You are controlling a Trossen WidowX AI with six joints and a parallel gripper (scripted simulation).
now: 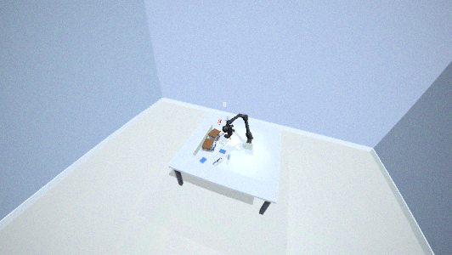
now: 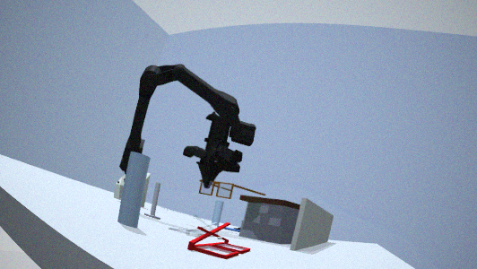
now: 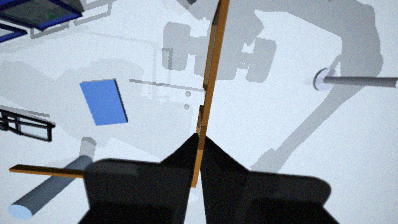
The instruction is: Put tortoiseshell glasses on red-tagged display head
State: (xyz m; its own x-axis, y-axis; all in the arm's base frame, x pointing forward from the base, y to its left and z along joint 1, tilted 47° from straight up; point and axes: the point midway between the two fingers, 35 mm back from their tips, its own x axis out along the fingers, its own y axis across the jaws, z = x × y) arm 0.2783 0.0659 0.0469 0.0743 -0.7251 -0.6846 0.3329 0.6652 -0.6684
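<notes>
Your gripper is clenched on the tortoiseshell glasses; they hang above the desk, held by the front frame near one lens, one temple reaching out toward the brown-topped box. Neither display head can be made out for certain, nor can the red tag — so settle which head is yours before you commit to a descent.

The hold is off to one side; if a temple meets a head or a post first, the free end has leverage, and the frame could swivel between the fingertips and come down crooked. Low travel is the other danger: the blue-grey cylinder and the thin grey post both stand up from the desk; a trailing temple could catch either, or the box's edge, and knock it or twist the glasses. The red glasses lie folded below, well clear only while you stay high.

At the seating itself, opening up before the bridge bears on the nose and both temples are behind the ears would likely let them slide — and a sideways retreat could drag them off again.
</notes>
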